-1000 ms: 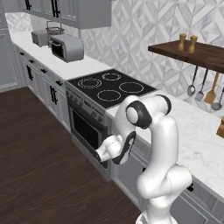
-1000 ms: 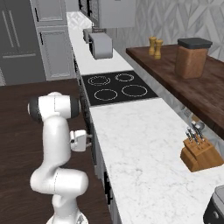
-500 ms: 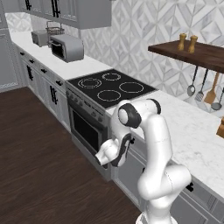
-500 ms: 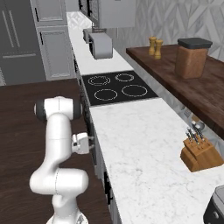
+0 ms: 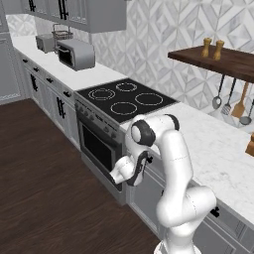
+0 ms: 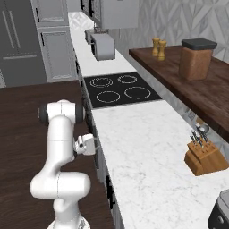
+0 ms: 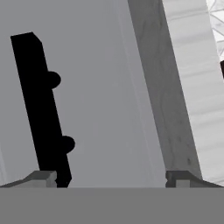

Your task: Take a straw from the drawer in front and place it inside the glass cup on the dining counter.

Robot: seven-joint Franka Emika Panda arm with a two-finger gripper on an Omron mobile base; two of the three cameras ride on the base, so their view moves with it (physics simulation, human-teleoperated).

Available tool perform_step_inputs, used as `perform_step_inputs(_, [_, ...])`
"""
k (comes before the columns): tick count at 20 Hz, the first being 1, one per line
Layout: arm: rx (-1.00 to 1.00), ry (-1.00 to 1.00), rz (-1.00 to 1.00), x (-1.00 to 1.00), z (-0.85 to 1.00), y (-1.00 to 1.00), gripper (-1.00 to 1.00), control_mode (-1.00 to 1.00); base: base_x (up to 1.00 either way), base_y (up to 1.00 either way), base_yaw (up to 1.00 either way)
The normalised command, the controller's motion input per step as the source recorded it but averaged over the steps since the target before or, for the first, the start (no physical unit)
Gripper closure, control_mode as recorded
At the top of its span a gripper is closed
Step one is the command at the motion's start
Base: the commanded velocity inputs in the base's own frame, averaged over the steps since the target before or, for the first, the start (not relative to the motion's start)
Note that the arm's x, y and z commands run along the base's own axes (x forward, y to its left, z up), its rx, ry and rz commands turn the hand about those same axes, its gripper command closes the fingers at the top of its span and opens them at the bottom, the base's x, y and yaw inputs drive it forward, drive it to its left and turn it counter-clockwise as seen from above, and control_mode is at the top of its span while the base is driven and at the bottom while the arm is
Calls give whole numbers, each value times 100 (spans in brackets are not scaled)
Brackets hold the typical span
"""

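Step 1, reaching drawer (image 7: pixel 109 87): claw (image 7: pixel 111 177) spread wide, handle (image 7: pixel 41 109) off-centre by several fingertips; next centre, clamp, pull.

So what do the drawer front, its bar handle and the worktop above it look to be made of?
Drawer front: flat matte grey with no grain, probably painted board or laminate. Bar handle: solid black with no shine, on two round standoffs, likely coated metal, though plastic is possible. Worktop: white with faint grey veins, which looks like marble or an imitation of it.
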Motion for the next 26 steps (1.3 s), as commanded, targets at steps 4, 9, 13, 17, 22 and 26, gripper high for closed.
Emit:
perform_step_inputs(4, [0,0,0,35,-13,-11,-100,-100,0,0,0])
perform_step_inputs(9, [0,3,0,22,-32,-4,-100,-100,0,0,0])
perform_step_inputs(13, [0,5,0,8,-31,0,-100,-100,0,0,0])
perform_step_inputs(17, [0,0,0,3,-4,0,-100,-100,0,0,0])
perform_step_inputs(22, [0,0,0,22,0,-4,-100,-100,0,0,0])
perform_step_inputs(26, [0,0,0,31,0,-18,-100,-100,0,0,0])
